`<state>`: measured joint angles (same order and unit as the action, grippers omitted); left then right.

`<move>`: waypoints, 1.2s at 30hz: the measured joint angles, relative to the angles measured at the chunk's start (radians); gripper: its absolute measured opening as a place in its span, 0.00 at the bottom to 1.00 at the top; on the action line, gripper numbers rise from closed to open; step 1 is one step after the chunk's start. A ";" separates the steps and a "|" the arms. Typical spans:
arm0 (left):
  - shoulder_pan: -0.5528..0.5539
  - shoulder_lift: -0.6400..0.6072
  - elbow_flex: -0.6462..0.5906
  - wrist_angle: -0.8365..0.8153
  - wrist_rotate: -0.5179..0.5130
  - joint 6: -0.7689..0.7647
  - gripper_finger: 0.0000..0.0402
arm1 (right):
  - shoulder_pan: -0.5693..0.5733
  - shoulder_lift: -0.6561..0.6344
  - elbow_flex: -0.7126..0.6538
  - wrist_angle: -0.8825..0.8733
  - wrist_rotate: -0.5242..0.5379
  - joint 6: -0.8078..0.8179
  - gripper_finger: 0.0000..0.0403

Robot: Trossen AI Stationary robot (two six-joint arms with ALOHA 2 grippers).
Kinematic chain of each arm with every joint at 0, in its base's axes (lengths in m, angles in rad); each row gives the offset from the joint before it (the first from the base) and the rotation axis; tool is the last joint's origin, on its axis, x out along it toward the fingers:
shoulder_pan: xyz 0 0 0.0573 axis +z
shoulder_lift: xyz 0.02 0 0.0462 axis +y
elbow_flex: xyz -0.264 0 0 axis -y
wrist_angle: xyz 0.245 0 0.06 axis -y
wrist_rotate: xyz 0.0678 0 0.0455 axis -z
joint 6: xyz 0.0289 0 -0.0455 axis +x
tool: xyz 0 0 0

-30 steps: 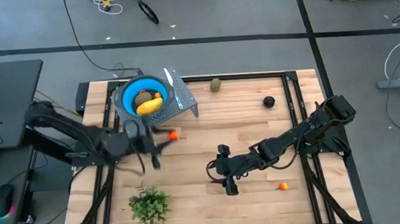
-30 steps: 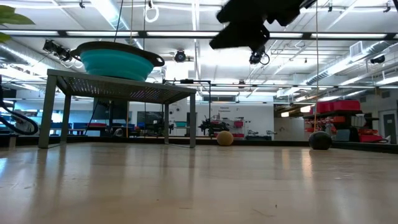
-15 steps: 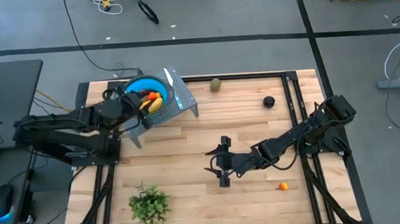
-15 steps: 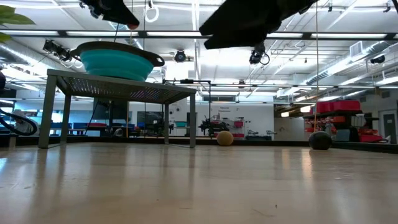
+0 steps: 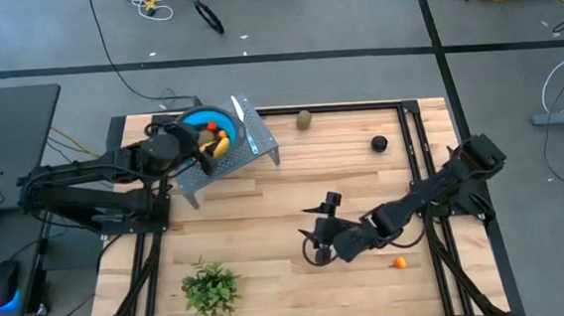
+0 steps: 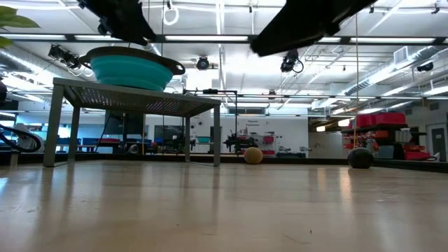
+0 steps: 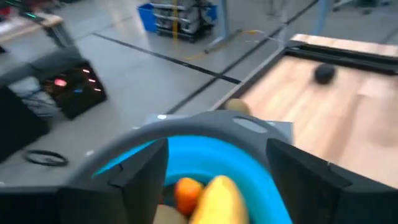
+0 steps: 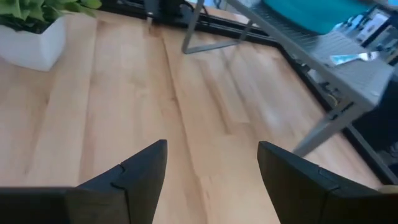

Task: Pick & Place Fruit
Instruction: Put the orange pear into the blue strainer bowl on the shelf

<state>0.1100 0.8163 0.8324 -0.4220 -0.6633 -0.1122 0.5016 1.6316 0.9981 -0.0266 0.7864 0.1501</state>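
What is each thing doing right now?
Blue bowl: on the metal stand, fruit inside.
Left gripper: open above the bowl.
Right gripper: open, empty, over the table.
Olive fruit, black ball, small orange fruit: loose on the table.

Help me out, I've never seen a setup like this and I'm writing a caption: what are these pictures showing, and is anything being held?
These are four cameras on one moment. One looks straight down at a wooden table with two dark robot arms. One sits at table height. One rides on each arm's wrist.

The left gripper hovers over a blue bowl on a small metal stand. Its wrist camera shows its fingers apart, holding nothing, with a small orange fruit and a yellow piece in the bowl below.

The right gripper is open and empty above bare wood.

An olive-brown fruit, a dark ball, a tiny orange fruit and a green plant remain on the table.
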 joint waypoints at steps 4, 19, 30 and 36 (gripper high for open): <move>-0.037 0.001 0.000 0.041 0.112 -0.030 0.75 | 0.055 -0.070 0.001 -0.130 0.005 0.086 0.65; -0.401 0.220 0.000 0.332 0.181 -0.034 0.71 | 0.228 -0.134 0.000 -0.705 -0.629 0.663 0.65; -0.507 0.490 0.000 0.573 0.182 -0.050 0.71 | 0.415 -0.134 -0.017 -0.941 -0.711 0.935 0.65; -0.512 0.566 0.000 0.649 0.180 -0.030 0.71 | 0.481 -0.103 -0.078 -0.901 -0.664 0.922 0.65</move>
<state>-0.4023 1.3819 0.8322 0.2275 -0.4830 -0.1424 0.9829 1.5284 0.9201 -0.9273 0.1223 1.0724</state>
